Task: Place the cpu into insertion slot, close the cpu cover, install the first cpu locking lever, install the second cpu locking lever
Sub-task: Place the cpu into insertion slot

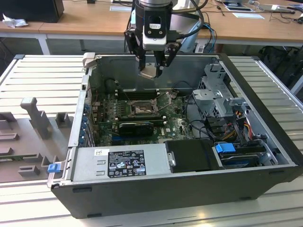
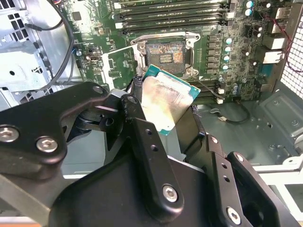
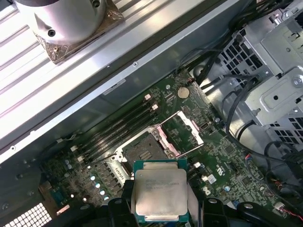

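Exterior view: gripper clamped on the cpu, held in the air over the open computer case, well above the insertion slot.
Second wrist view: cpu sits tilted between the fingers. Slot is bare, cpu cover flipped open beside it.
First wrist view: cpu clear of the motherboard, near the slot, not touching it.

A pale wooden desk stands behind the ribbed grey metal worktable.
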Robot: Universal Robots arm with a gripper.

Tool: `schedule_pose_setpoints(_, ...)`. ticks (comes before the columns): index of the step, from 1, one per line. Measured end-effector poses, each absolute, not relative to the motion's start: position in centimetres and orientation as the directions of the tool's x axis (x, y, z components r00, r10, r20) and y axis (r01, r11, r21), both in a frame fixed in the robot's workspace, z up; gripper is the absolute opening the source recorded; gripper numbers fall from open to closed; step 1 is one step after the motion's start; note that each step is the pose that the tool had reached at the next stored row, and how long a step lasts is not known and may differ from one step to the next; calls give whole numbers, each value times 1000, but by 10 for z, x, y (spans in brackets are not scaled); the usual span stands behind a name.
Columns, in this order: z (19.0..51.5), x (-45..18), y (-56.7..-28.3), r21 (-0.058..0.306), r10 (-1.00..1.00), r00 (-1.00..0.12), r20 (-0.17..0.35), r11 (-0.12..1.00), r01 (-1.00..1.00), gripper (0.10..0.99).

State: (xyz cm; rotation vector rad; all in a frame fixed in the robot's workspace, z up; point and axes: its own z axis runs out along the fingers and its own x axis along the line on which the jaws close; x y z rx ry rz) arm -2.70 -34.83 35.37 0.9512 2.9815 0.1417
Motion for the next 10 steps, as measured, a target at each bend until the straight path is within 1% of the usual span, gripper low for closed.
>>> schedule_pose_setpoints(10, 354, -27, -348, 89, 610, -792, 19, 788, 609, 525)
